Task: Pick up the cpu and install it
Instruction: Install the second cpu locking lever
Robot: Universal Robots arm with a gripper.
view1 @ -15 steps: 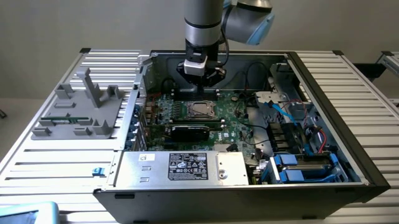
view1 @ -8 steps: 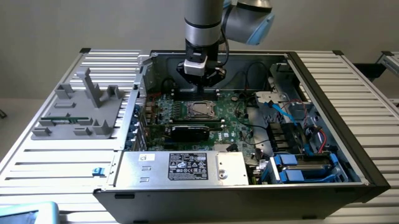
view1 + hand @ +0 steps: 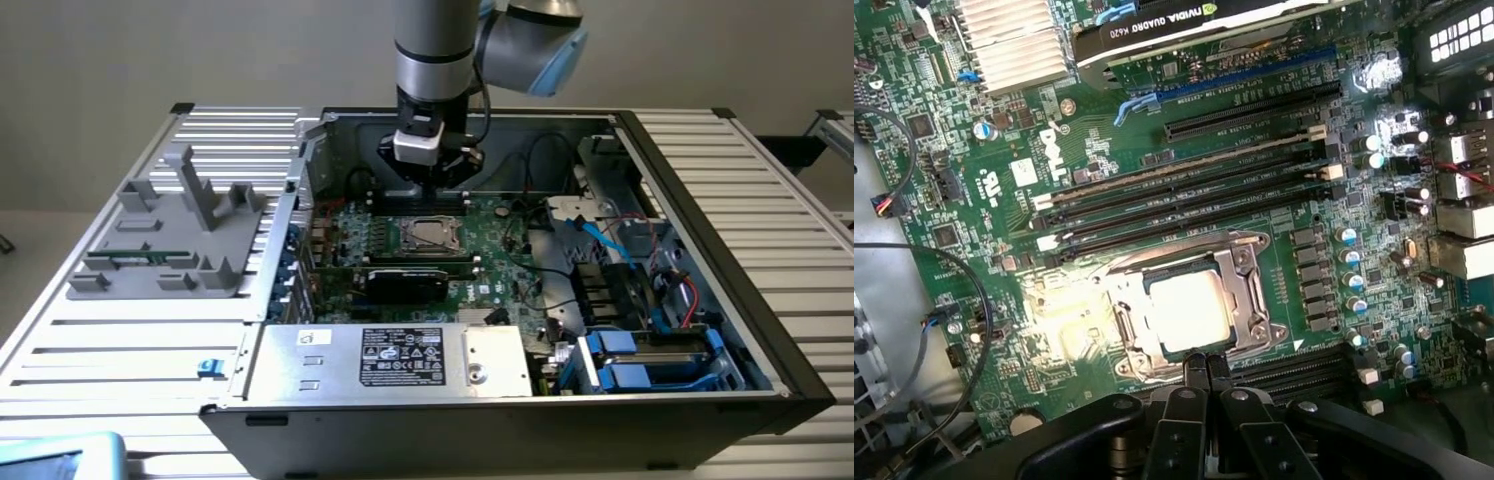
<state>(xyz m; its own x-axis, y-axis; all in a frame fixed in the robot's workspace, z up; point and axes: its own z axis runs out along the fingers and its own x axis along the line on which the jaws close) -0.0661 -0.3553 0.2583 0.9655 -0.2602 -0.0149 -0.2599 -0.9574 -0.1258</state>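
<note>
Hovering over an opened computer case (image 3: pixel 787 370), the robot arm's hand (image 3: pixel 430 183) hangs just above the green motherboard (image 3: pixel 514 275), its fingers (image 3: pixel 1192 372) pressed together with nothing between them. The cpu (image 3: pixel 427 234) lies flat inside the socket frame (image 3: pixel 398 232) at the middle of the motherboard, its bright metal top facing up and catching a strong glare in the wrist view (image 3: pixel 1189 310). The socket's metal bracket (image 3: pixel 1254 300) surrounds the chip on all sides, and the closed fingertips sit just beside the frame's edge, apart from the chip itself.

Beside the socket, long dark memory slots (image 3: pixel 1184 195) run in parallel rows across the motherboard. Beyond those slots stands a black graphics card (image 3: pixel 1194 25), with a finned silver heatsink (image 3: pixel 1009 40) near it. Small capacitors (image 3: pixel 1349 260) stand in a column on the far side of the socket from a loop of black cable (image 3: pixel 974 300).

In the exterior view, a silver box with a white label (image 3: pixel 400 355) sits at the near edge of the case, with blue drive bays (image 3: pixel 641 365) next to it. The case rests on a slatted metal bench (image 3: pixel 120 340), where a grey plastic fixture (image 3: pixel 174 235) stands to the case's side, on the exterior view's left.
</note>
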